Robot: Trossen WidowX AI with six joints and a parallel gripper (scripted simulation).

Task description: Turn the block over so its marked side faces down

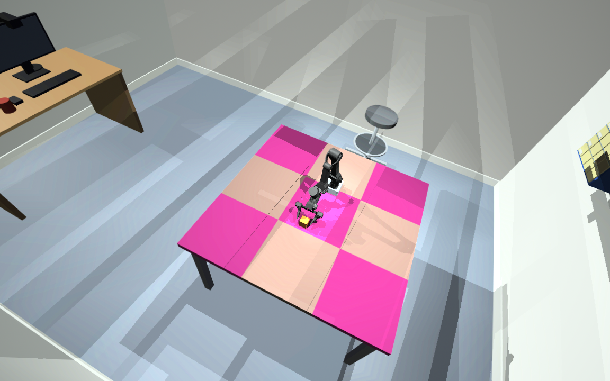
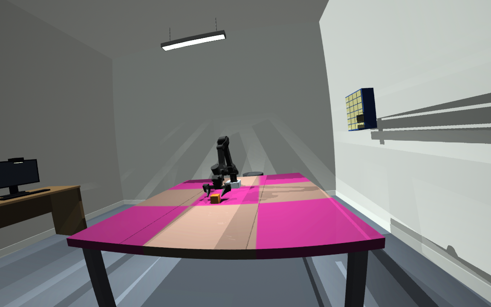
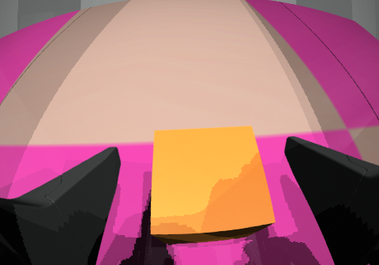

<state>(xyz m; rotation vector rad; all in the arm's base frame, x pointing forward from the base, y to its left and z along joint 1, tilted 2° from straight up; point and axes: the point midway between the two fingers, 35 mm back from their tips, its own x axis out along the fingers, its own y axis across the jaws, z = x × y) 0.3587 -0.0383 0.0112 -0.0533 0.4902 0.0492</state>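
Because the gripper [image 1: 309,217] [image 2: 217,193] [image 3: 205,151] stands wide and grasps nothing, the top view suggests withdrawing it straight, without brushing the orange block [image 1: 304,221] [image 2: 215,198] [image 3: 207,178]. In the exterior view, the block rests on the near side of the table's [image 1: 297,279] [image 2: 300,225] [image 3: 189,68] middle pink square. In the wrist view, both fingers stand apart from it; no mark is visible, so check the face-down side.
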